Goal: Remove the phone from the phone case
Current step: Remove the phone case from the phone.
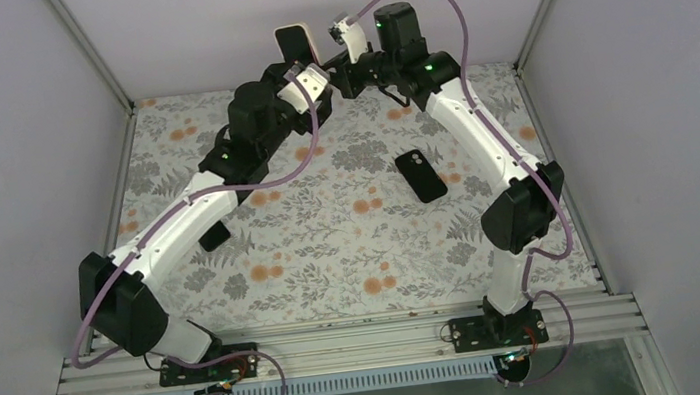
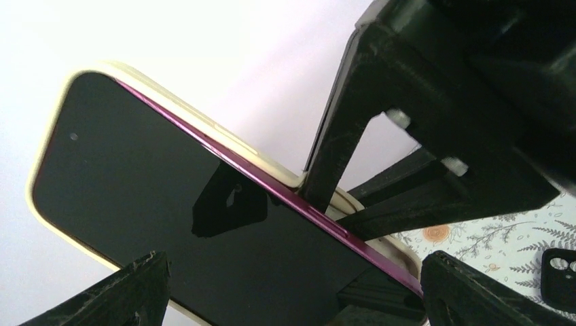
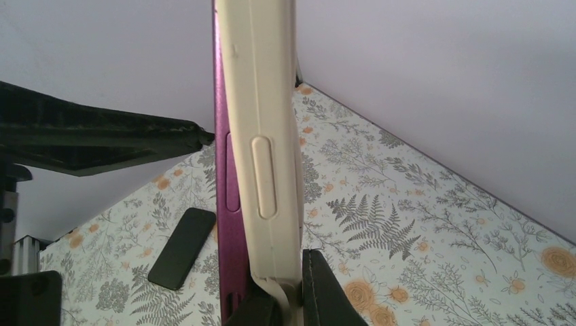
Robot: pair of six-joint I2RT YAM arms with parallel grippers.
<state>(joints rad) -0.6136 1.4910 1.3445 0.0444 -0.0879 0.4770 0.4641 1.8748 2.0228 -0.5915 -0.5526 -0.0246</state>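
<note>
A phone [image 1: 292, 39] with a black screen and magenta frame [image 3: 225, 163] is held up at the back in a cream phone case [image 3: 268, 136]. My right gripper [image 3: 289, 299] is shut on the case's long side edge, and the cream lip there is pulled off the magenta frame. My left gripper [image 2: 292, 299] is open, one finger on each side of the phone's screen [image 2: 176, 217]. Whether these fingers [image 2: 469, 288] touch the phone I cannot tell. In the top view both grippers meet near the back wall, the left [image 1: 308, 80] below the phone and the right [image 1: 341, 58] beside it.
A black case [image 1: 421, 175] lies on the floral cloth right of centre, and shows in the left wrist view [image 2: 560, 268] too. A second black phone [image 1: 215, 236] lies under the left arm, the same phone [image 3: 182, 248] in the right wrist view. Grey walls enclose the table.
</note>
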